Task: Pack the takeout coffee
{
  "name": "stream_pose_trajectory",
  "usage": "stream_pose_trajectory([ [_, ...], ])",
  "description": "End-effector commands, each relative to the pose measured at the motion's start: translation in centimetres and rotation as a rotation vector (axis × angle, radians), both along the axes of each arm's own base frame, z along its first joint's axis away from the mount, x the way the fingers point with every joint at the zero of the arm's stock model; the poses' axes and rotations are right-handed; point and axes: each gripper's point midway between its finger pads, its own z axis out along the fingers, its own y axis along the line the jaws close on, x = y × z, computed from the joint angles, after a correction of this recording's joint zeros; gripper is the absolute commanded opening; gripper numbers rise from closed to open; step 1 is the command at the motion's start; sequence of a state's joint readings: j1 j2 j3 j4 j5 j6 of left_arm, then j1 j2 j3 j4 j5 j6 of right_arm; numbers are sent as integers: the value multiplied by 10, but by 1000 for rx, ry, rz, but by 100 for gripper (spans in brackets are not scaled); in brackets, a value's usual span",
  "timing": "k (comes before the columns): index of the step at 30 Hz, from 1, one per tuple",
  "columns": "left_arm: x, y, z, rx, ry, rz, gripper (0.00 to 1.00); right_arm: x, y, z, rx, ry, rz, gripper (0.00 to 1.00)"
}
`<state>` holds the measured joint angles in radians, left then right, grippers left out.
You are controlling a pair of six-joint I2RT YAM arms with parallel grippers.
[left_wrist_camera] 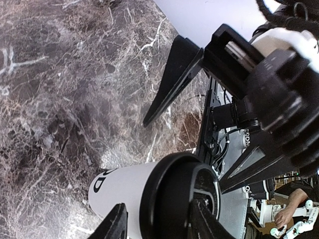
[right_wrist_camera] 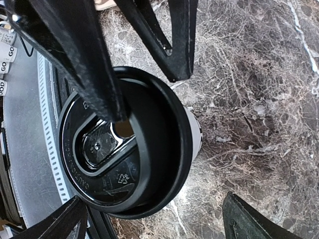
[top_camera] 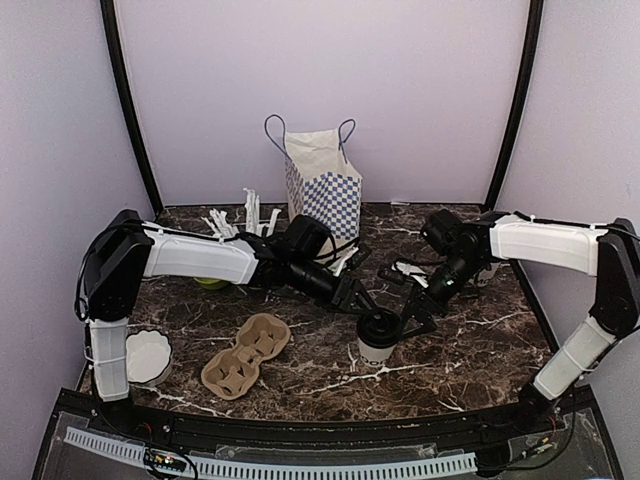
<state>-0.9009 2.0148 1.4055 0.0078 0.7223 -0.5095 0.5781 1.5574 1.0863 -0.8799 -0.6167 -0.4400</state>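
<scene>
One takeout coffee (top_camera: 377, 340), a white paper cup with black lettering low on its wall and a round black lid (right_wrist_camera: 124, 149), stands upright on the dark marbled table (top_camera: 480, 345). In the overhead view it sits a little toward 4 o'clock from the table's middle. The left gripper (top_camera: 370, 306) comes at the cup from its 10 o'clock and hangs over the top with its fingers apart, straddling the lid's rim. In the right wrist view one finger (right_wrist_camera: 99, 74) has its tip over the lid's sunken centre and the other is just outside the rim. In the left wrist view a strip of white cup shows between the outer finger and the rim, so nothing is clamped. The right gripper (top_camera: 412, 318) sits just beside the cup at its 2 o'clock, jaws spread wide and holding nothing. The brown pulp cup carrier (top_camera: 245, 357) lies flat at 8 o'clock from the cup, well apart from it. A blue-checked paper bag (top_camera: 322, 185) stands at the table's 12 o'clock edge, and white straws (top_camera: 245, 215) stick up near 11 o'clock.
</scene>
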Motion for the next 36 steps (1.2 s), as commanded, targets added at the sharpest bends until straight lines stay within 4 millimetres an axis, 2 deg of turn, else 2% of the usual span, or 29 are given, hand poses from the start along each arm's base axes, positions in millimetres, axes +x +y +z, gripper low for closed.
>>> stream_pose_trajectory([
  [1,-6,7,-19,39,14,-2,43,5,4,-2,-9,-22,9,94],
  [5,-12,16,-39,88,45,15,40,12,-1,-10,-47,-53,-24,92],
  [11,-19,34,-71,163,96,59,36,40,-21,-38,-214,-150,-129,88],
  [15,-24,40,-82,184,125,76,34,53,-31,-53,-302,-177,-170,86],
  [21,-23,35,-68,153,101,71,34,60,-23,-33,-257,-210,-160,84],
  [27,-19,31,-63,150,84,88,34,30,3,9,-40,-167,-45,95],
  [32,-18,31,-63,151,85,94,34,27,7,10,-44,-190,-20,99],
  [36,-17,31,-61,148,83,94,34,24,19,20,-8,-200,13,98],
])
